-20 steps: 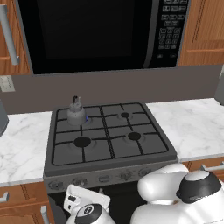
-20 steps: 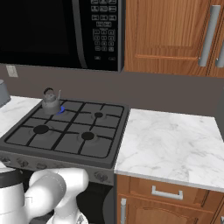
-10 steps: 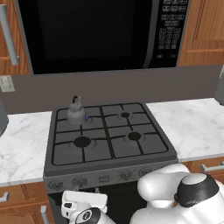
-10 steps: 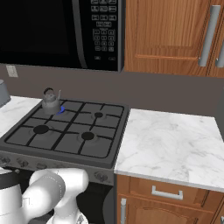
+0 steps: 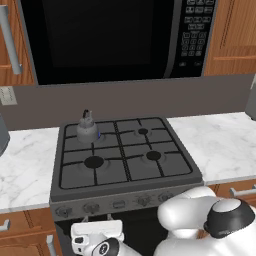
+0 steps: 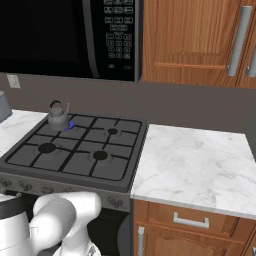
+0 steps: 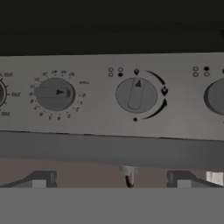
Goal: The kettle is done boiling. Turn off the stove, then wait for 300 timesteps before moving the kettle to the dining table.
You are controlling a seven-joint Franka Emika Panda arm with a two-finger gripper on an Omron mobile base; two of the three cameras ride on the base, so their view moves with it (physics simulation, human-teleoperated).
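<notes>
The kettle [image 5: 86, 127] [image 6: 58, 116], small and dark grey, stands on the back-left burner of the stove [image 5: 125, 160] [image 6: 75, 155], with a small blue flame [image 6: 71, 125] at its base. My gripper [image 5: 95, 221] [image 7: 111, 179] hangs low in front of the stove's knob panel, open, with nothing between its fingers. Straight ahead in the hand view is a round knob [image 7: 136, 94] with its pointer up. A second knob [image 7: 54, 93] to its left points sideways, and a third knob [image 7: 216, 96] is cut off at the right edge. The dining table is out of view.
A black microwave [image 5: 110, 40] [image 6: 65, 35] hangs above the stove. Marble counters [image 5: 225, 145] [image 6: 195, 165] flank it, over wooden cabinets with drawer handles [image 6: 191, 220]. A grey appliance [image 6: 2, 105] stands at the far left of the counter.
My hand has sunk a little lower in front of the stove's knob panel. The kettle has stayed where it was.
</notes>
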